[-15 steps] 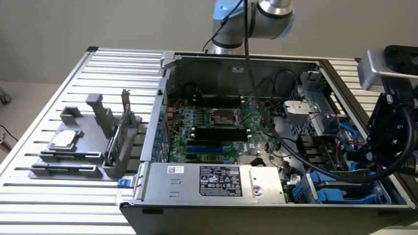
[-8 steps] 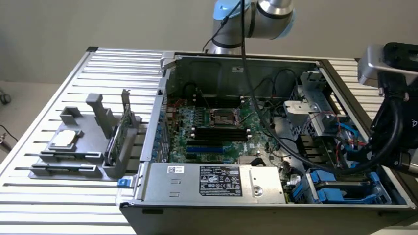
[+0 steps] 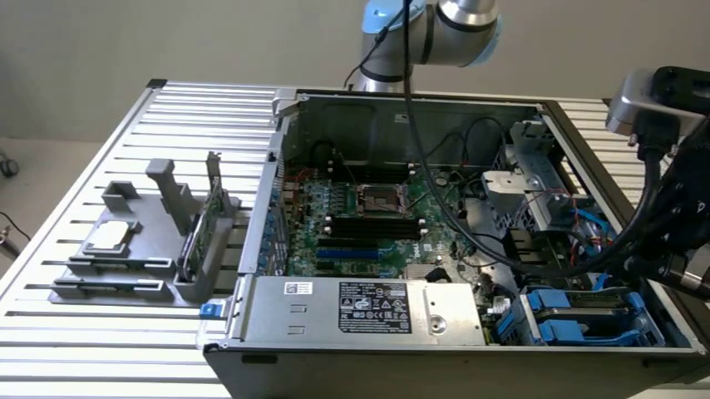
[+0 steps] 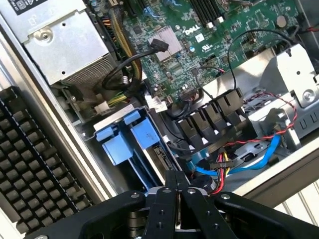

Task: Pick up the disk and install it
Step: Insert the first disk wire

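The gripper (image 4: 175,183) is pressed together and empty. The disk (image 4: 130,142) lies just ahead of its tips, lodged in a corner of the case (image 3: 332,374) on its blue rails. It appears seated, so no grip is needed.

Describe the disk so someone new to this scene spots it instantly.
Find the open computer case on the slatted table and go to its near corner at the exterior view's right, just past the grey power-supply box with the black label. The disk sits there; its bright blue plastic rails set it apart from the grey metal around it.
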You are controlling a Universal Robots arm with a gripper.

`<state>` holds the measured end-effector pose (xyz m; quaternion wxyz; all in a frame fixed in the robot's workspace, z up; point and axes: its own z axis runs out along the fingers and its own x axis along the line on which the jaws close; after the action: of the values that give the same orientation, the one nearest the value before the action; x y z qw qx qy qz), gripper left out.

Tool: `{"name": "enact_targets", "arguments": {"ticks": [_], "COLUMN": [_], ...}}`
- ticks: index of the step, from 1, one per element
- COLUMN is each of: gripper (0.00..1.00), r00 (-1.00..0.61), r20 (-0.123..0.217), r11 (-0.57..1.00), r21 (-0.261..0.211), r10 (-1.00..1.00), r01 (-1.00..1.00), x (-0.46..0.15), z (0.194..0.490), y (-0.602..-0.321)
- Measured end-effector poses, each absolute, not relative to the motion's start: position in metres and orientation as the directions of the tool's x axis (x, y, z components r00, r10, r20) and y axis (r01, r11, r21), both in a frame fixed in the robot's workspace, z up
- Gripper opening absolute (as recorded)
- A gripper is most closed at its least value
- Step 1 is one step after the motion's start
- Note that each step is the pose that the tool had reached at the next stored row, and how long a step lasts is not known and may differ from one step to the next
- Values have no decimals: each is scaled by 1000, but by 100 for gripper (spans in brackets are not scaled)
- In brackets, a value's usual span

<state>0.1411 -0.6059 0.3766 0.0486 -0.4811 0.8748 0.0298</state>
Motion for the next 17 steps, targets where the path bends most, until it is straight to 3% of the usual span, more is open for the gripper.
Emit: {"name": "enact_targets", "arguments": {"ticks": [17], "gripper": [11], "r00": [-762], "r20": [-113], "r11": [767], "r21": [6], "r10": [-637], "r01": [-642], "x": [141], "z": [377], "y": [-606]}}
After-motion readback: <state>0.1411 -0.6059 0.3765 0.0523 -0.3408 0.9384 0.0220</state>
